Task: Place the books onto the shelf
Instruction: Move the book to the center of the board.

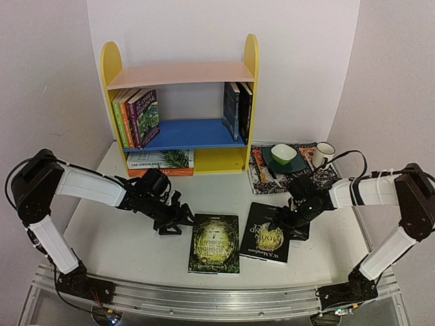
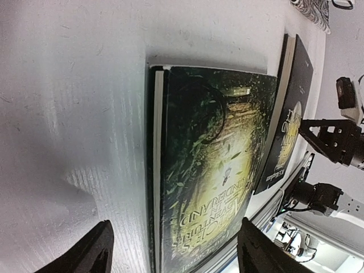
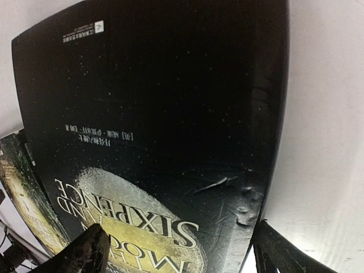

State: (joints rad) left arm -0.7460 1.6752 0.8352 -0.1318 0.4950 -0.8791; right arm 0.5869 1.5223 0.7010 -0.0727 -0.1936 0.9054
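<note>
Left hand (image 1: 175,222) open over page edge of green-gold paperback (image 1: 215,243), right hand (image 1: 289,225) open over outer edge of black paperback (image 1: 262,239), both flat by near edge of surface (image 1: 122,238); likely light, bendy, slick covers, so I'd pinch at the spine.

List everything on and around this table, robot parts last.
shelf: one, yellow sides, pink top, blue middle board, far edge of the table
leaning books: about four, green, orange, purple, left on the blue board
upright books: about three, dark, right on the blue board
flat books: two, white palm-leaf over orange, bottom compartment
gold-green book: one, flat, table centre
black book: one, flat, just right of it
mat: one, black-and-white, right of the shelf
plate: one, dark green, on the mat
bowl: one, light green, on the plate
mug: one, white, mat's far right
left fingers: two, black, open, at the gold-green book's left edge
right fingers: two, black, open, over the black book
</note>
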